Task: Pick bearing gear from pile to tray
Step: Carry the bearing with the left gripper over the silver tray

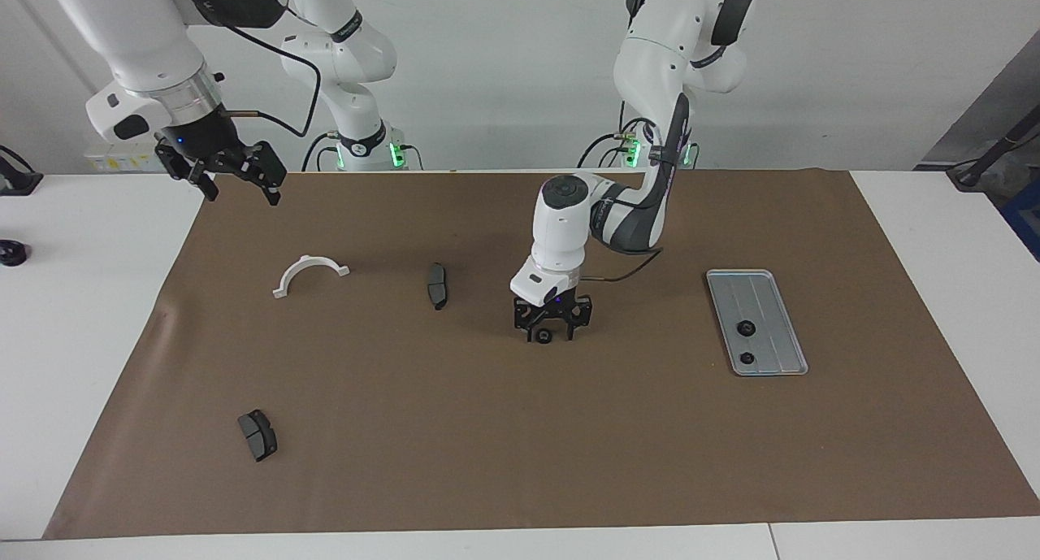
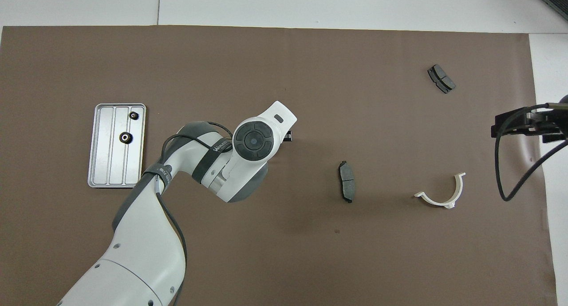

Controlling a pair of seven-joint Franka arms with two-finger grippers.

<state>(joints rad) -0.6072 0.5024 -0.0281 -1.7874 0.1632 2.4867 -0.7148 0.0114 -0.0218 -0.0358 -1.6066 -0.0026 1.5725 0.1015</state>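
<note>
My left gripper [image 1: 549, 333] is down at the brown mat near its middle, fingers apart, with a small black bearing gear [image 1: 543, 336] between them. In the overhead view the arm's wrist hides the gripper and this gear. The silver tray [image 1: 774, 312] lies toward the left arm's end of the table and holds two black gears [image 1: 743, 327] [image 1: 747, 357]; the tray [image 2: 104, 155] and its gears [image 2: 126, 137] also show in the overhead view. My right gripper [image 1: 244, 193] waits raised over the mat's edge at the right arm's end, open and empty.
Two dark grey curved pads [image 1: 437, 285] [image 1: 257, 435] and a white half-ring bracket [image 1: 309, 273] lie scattered on the mat toward the right arm's end. A small black object [image 1: 10, 253] sits on the white table off the mat.
</note>
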